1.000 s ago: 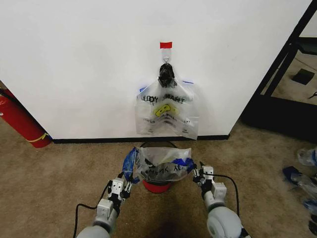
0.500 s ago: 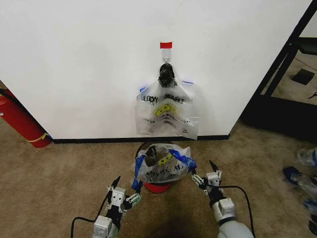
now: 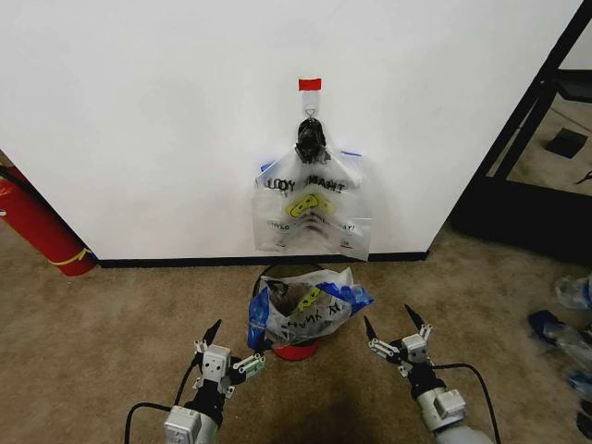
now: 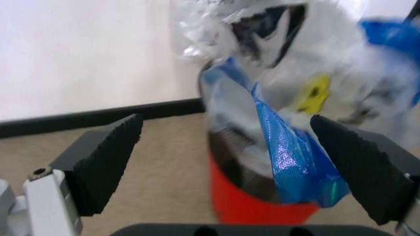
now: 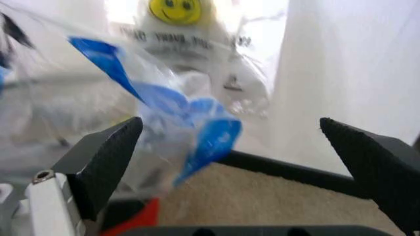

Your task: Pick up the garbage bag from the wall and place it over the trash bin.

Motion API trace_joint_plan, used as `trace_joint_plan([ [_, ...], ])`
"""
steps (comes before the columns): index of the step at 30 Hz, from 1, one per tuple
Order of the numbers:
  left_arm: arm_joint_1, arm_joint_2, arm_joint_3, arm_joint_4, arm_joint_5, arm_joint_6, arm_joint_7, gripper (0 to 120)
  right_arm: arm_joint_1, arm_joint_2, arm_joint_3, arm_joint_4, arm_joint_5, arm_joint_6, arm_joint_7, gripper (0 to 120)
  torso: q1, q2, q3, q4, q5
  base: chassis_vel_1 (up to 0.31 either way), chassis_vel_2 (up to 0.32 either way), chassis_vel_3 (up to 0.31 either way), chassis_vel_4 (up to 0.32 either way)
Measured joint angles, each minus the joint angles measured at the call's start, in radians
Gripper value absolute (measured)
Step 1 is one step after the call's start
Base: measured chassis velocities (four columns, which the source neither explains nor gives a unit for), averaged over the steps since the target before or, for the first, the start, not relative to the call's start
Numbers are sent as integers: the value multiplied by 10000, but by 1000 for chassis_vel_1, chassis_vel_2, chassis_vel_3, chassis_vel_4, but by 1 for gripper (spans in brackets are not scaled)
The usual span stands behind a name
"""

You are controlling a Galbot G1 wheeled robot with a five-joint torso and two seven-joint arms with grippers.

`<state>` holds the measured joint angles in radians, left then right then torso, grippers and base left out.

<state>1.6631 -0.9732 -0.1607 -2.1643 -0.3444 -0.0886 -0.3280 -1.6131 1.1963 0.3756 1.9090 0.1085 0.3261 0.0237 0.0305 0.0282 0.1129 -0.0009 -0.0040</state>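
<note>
Sitting on top of the trash bin (image 3: pixel 294 349) is the garbage bag (image 3: pixel 305 310), all crumpled and puffed up. The bag is clear with black letters, a bit of yellow and blue handles. It covers the bin's mouth, and the bin's red base peeks out below it on the brown carpet (image 3: pixel 111 333). The bin stands just in front of the wall (image 3: pixel 148 120), close to the black baseboard (image 3: pixel 185 262).

The left gripper (image 3: pixel 228 346) hangs low, just to the left of the bin. Its 2 fingers are spread wide and hold nothing. In the left wrist view the black pads (image 4: pixel 105 160) sit far apart, with the bag's blue handle (image 4: pixel 282 152) and the red bin between them but farther off, not touched.

The right gripper (image 3: pixel 394 329) hangs to the right of the bin, near it but apart. Its 2 fingers are spread wide too, with nothing in them. In the right wrist view the bag's blue handle shows ahead of its pads (image 5: pixel 108 157).

Up on the wall, a bunch of bags (image 3: pixel 312 215) hangs from a black knot (image 3: pixel 310 139), under a small red tape strip (image 3: pixel 310 84). A red fire extinguisher (image 3: pixel 37 227) leans by the wall on the far left.
</note>
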Motion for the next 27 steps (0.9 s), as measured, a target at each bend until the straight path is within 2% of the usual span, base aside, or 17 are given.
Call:
trace_joint_plan([
  [2,-49,63,-39,-51,-851,-415,501,100,-26,17,-76,122,75,-39,10,100,0,0,0,0,0,0,0,0,0],
  [4,-156,163,-88,-172,-2226,-957,1317,100,-28,29,-124,210,127,-76,21,100,0,0,0,1,2,0,0,0,0],
  [5,-156,163,-88,-172,-2226,-957,1317,100,-28,29,-124,210,127,-76,21,100,0,0,0,1,2,0,0,0,0],
  [8,-450,102,-125,-355,-4061,-1242,1765,100,-24,38,-133,223,156,-103,48,100,0,0,0,0,2,0,0,0,0],
  [11,-832,-62,-345,-548,-5544,-1271,1719,100,-37,40,-121,210,196,-106,53,100,0,0,0,0,0,0,0,0,0],
  [12,-832,-62,-345,-548,-5544,-1271,1719,100,-37,40,-121,210,196,-106,53,100,0,0,0,0,0,0,0,0,0],
  [14,-1029,-106,-663,-733,-6790,-1081,1411,100,-58,35,-119,177,310,-112,54,100,0,0,0,-2,2,0,0,0,0],
  [16,-1077,-117,-917,-767,-7504,-803,1121,100,-12,37,-177,166,418,-119,51,100,0,0,0,-2,1,0,0,0,0],
  [19,-1083,-137,-1091,-646,-7579,-681,924,100,111,73,-288,166,465,-135,44,100,0,0,0,1,1,0,0,0,0],
  [23,-1166,47,-1199,-414,-6090,-558,717,100,336,174,-449,243,504,-199,41,100,0,0,1,5,0,0,0,0,0],
  [25,-1514,385,-1129,-421,-5377,-268,599,100,331,187,-437,424,661,-203,28,100,0,0,0,-3,0,0,0,0,0],
  [27,-1605,456,-1119,-426,-5257,-198,571,100,334,178,-434,461,718,-202,18,100,0,0,1,-5,0,0,0,0,0],
])
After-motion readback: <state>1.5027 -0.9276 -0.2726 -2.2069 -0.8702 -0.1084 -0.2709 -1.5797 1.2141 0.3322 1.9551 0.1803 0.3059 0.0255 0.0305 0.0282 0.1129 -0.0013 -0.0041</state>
